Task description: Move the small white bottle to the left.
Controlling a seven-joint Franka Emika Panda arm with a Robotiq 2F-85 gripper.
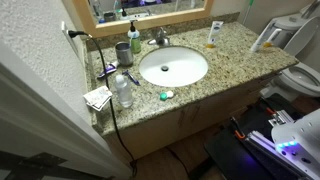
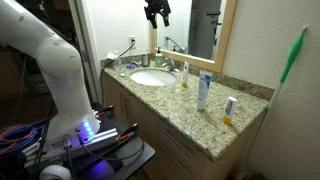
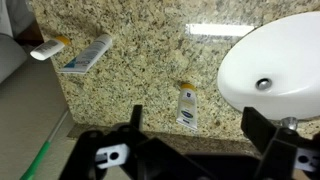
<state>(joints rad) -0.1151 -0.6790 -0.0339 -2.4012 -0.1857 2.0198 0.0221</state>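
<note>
The small white bottle [image 2: 229, 110] with a yellow-orange band stands near the far end of the granite counter [image 2: 190, 115], away from the sink. In the wrist view the bottle [image 3: 48, 47] shows at the upper left, far from the jaws. My gripper [image 2: 157, 14] hangs high above the sink end of the counter, open and empty. In the wrist view its two dark fingers [image 3: 198, 128] are spread wide above the counter beside the sink [image 3: 275, 65].
A white tube [image 2: 204, 90] stands between sink and bottle and shows in the wrist view [image 3: 86, 54]. A small yellow-capped tube [image 3: 187, 106] stands below the jaws. A clear bottle [image 1: 124, 92], cup [image 1: 122, 52] and green soap bottle [image 1: 134, 38] sit beyond the sink.
</note>
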